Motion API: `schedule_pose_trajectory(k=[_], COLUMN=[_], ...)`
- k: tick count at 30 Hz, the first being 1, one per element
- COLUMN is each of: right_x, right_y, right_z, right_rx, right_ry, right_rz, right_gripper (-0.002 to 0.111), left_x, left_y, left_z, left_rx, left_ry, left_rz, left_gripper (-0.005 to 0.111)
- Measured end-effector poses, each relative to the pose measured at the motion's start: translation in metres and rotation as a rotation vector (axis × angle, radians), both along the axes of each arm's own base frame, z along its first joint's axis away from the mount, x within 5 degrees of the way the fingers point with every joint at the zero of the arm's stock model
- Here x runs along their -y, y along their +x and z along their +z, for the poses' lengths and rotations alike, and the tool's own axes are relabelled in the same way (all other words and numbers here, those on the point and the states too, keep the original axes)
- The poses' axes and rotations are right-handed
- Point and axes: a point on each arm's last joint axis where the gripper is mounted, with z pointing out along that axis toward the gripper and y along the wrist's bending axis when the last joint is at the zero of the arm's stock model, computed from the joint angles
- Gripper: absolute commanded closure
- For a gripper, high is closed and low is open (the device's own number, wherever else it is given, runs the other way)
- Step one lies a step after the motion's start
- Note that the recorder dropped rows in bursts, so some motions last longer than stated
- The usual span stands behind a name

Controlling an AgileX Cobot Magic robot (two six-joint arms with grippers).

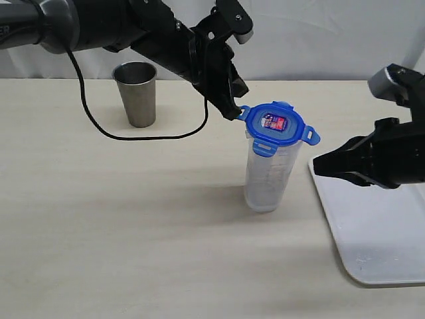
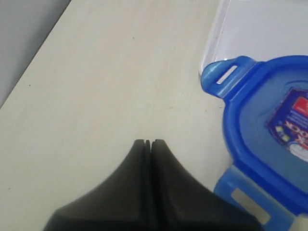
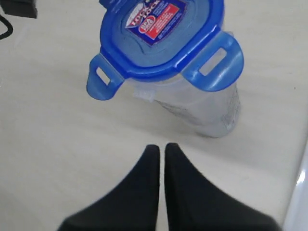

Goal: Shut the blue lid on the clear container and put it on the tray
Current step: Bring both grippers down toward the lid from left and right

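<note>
The clear container (image 1: 269, 179) stands upright on the table with the blue lid (image 1: 275, 123) resting on its rim. Three of the lid's snap tabs stick out unlatched. My left gripper (image 1: 234, 113) is shut and empty, its tip right at the lid's far-left tab; in the left wrist view the gripper (image 2: 148, 142) sits beside the lid (image 2: 269, 139). My right gripper (image 1: 317, 164) is shut, hovering just right of the container, above the tray's left edge. The right wrist view shows the gripper (image 3: 162, 147) a little short of the container (image 3: 207, 113) and lid (image 3: 161, 41). The white tray (image 1: 382, 232) lies at the right.
A grey steel cup (image 1: 136, 93) stands at the back left, with my left arm's black cable (image 1: 139, 136) hanging in a loop in front of it. A white backdrop closes off the far edge of the table.
</note>
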Motion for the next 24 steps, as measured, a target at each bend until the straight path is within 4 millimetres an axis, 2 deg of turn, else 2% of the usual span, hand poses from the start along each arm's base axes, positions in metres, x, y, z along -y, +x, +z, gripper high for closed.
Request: schedule_pose_trajectory(k=[4, 16, 24], right_x=[-0.002, 0.007, 0.007], right_y=[0.007, 0.020, 0.020], right_z=[-0.008, -0.010, -0.009], right_rx=[0.003, 0.091, 0.090], right_ry=[0.016, -0.057, -0.051], right_rz=[0.025, -0.084, -0.086], right_gripper=[0.104, 0.104, 0.104], left_x=[0.000, 0.001, 0.001], left_y=[-0.002, -0.007, -0.008], left_z=[-0.001, -0.003, -0.004], left_rx=[-0.020, -0.061, -0.076], left_ry=[0.004, 0.018, 0.021], left_rz=[-0.018, -0.051, -0.063], left_gripper=[0.107, 0.107, 0.107])
